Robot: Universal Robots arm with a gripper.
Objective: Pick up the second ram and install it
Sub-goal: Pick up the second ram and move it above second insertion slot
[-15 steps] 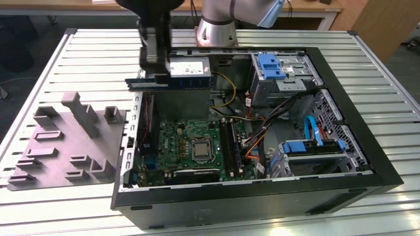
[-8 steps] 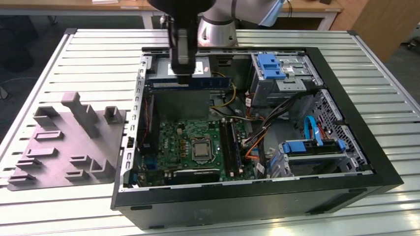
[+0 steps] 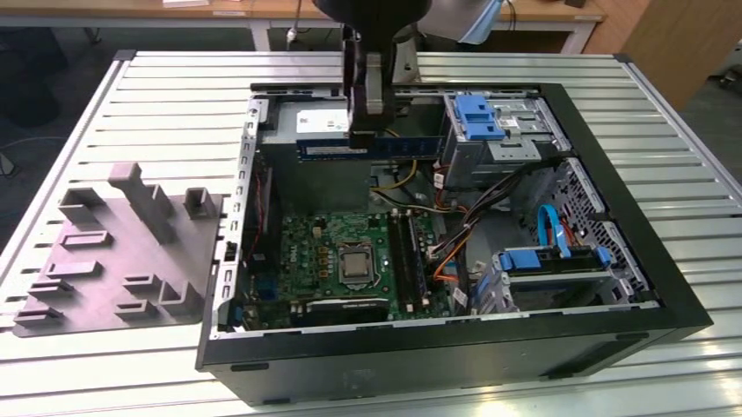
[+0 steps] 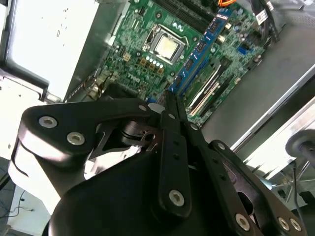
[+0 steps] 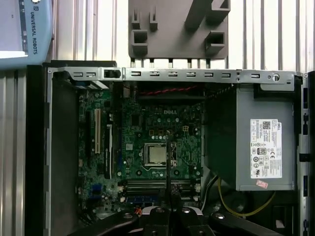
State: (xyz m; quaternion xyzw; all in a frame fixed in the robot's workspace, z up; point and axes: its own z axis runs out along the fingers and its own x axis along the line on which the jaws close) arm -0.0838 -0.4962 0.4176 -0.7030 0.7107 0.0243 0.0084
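The claw was clamped shut on the second ram, gripping the blue strip around its middle and holding it level, up in the air above the open PC case. In the exterior view the strip crossed right in front of the grey power supply. In the first wrist view the claw sat over the green motherboard, off to the side of the power supply and not over it. In the second wrist view the fingers were pinched together on the strip. The ram wasn't seated in any slot. 1 grey slotted fixture lay on the worktop, outside the case and well apart from the power supply.
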